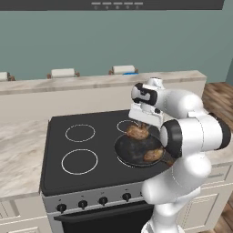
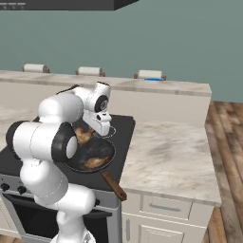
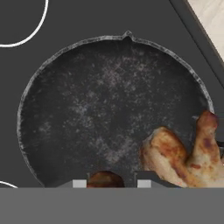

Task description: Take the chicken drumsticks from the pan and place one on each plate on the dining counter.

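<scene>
My gripper (image 1: 140,126) is shut on a golden-brown chicken drumstick (image 1: 137,132), held just above the round black pan (image 1: 131,149) on the stove's right front burner. A second drumstick (image 1: 153,155) lies in the pan near its front rim. In the hand view the held drumstick (image 3: 105,179) sits between my fingertips (image 3: 79,183), over the pan (image 3: 109,100), with the other drumstick (image 3: 177,157) to the right. From the right base view the held drumstick (image 2: 84,135) hangs over the pan (image 2: 98,149). A blue plate (image 1: 130,73) peeks over the dining counter (image 1: 91,84).
The pan's wooden handle (image 2: 114,186) sticks out past the black stove top (image 1: 77,150) toward the base. White-cushioned stools (image 1: 63,73) line the far side of the dining counter. A marbled worktop (image 2: 171,156) lies right of the stove, and a range hood (image 2: 57,4) hangs above.
</scene>
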